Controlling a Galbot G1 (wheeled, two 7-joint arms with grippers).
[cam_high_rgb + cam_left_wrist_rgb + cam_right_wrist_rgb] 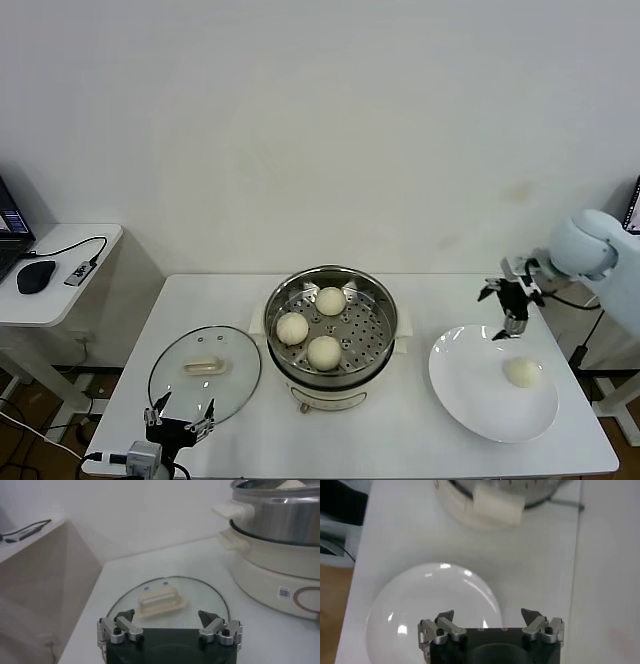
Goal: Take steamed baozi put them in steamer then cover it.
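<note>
My right gripper (507, 312) hangs open over the plate's (470, 400) last baozi (522, 372); left gripper (181, 419) sits open at the bench's front-left edge.

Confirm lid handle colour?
Cream-white bar handle on the clear glass lid; left wrist view shows it best.

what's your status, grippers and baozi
Right gripper open above plate, left gripper open by cover. Three baozi in steamer, one baozi left. Nothing blocking.

A white table (420, 440) is seen beneath both grippers. A white plate (470, 400) lies just below the right gripper. Far beyond the left gripper, a side desk (60, 300) carries a black mouse (35, 276), a laptop (10, 240) and a cabled adapter (82, 270).
</note>
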